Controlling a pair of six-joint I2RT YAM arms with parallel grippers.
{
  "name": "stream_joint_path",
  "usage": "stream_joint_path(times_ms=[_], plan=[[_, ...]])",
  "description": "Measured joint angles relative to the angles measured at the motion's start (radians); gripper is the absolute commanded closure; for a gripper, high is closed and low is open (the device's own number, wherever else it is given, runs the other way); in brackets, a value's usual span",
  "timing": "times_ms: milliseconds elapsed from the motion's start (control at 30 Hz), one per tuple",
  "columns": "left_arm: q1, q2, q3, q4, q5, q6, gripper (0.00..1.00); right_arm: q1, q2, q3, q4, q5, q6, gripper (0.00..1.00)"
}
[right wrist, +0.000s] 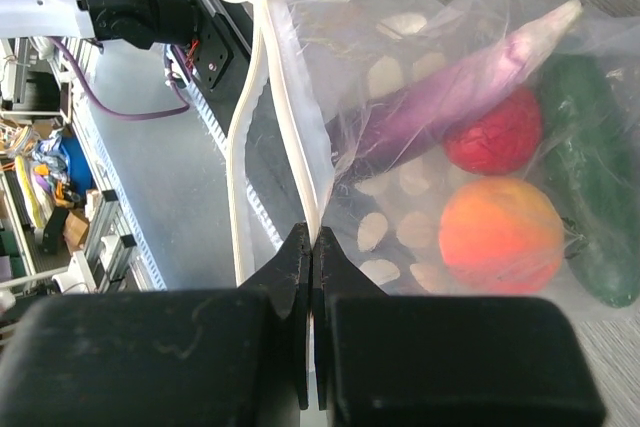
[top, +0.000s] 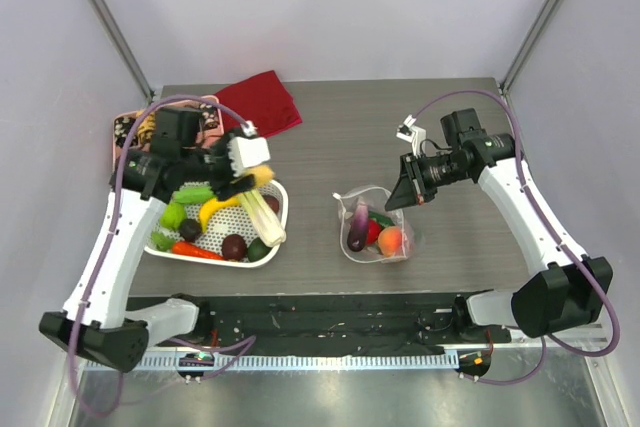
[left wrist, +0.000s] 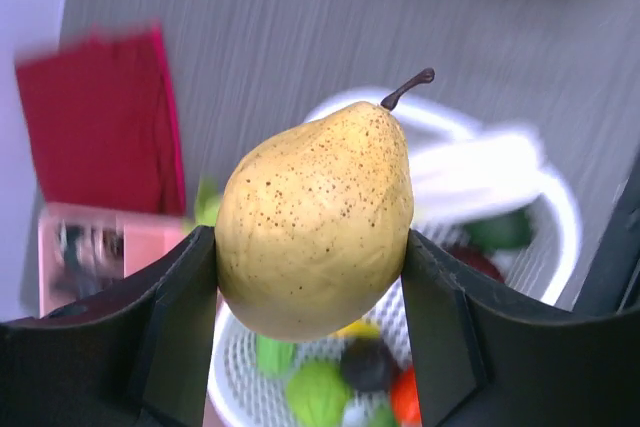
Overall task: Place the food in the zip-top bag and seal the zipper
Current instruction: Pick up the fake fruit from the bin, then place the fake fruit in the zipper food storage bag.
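Grey wood-grain tabletop carries the dotted clear bag [top: 362, 197] right of centre, and the right gripper [right wrist: 312, 247] has its fingers pinched tight on the zipper strip [right wrist: 292, 117] at the bag's mouth. Inside lie an eggplant [right wrist: 450, 97], tomato [right wrist: 495, 137], peach [right wrist: 500, 232] and cucumber [right wrist: 595, 197]. Well to the left, the left gripper [left wrist: 310, 247] clamps a speckled yellow pear [left wrist: 315, 187] above the white basket [left wrist: 232, 359] of other food; a red cloth [top: 262, 99] lies behind
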Motion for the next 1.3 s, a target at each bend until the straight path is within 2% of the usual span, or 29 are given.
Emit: stream_joint_path(times_ms=[200,367,467,567,600,700,833,1000,1100,1233,1300], plan=[[-0.458,0.074,0.099,0.169,0.042,-0.266,0.54,0.000,0.008,0.005,0.005,0.006,0.003,0.99],[-0.683,0.210,0.116,0.312,0.020,-0.369,0.53,0.000,0.008,0.007,0.006,0.012,0.008,0.99],[-0.775,0.296,0.116,0.369,-0.016,-0.388,0.53,0.000,0.008,0.013,0.007,0.014,0.013,0.99],[-0.829,0.386,0.115,0.406,-0.050,-0.390,0.40,0.000,0.008,0.015,0.007,0.013,0.015,0.99],[-0.836,0.416,0.115,0.416,-0.064,-0.390,0.31,0.000,0.008,0.015,0.008,0.014,0.014,0.99],[-0.834,0.494,0.118,0.444,-0.106,-0.396,0.14,0.000,0.008,0.015,0.009,0.013,0.016,0.99],[-0.831,0.517,0.124,0.448,-0.138,-0.423,0.02,0.000,0.008,0.015,0.010,0.013,0.016,0.99],[-0.761,0.372,0.105,0.416,-0.119,-0.486,0.00,0.000,0.003,0.016,0.009,0.017,0.015,0.99],[-0.608,0.194,0.064,0.376,-0.090,-0.525,0.00,0.000,-0.008,0.016,0.008,0.017,0.015,0.99],[-0.304,-0.014,-0.019,0.315,-0.068,-0.522,0.02,0.000,-0.019,0.016,0.007,0.016,0.014,0.99],[-0.144,-0.087,-0.076,0.262,-0.056,-0.488,0.06,0.000,-0.019,0.016,0.007,0.016,0.014,0.99]])
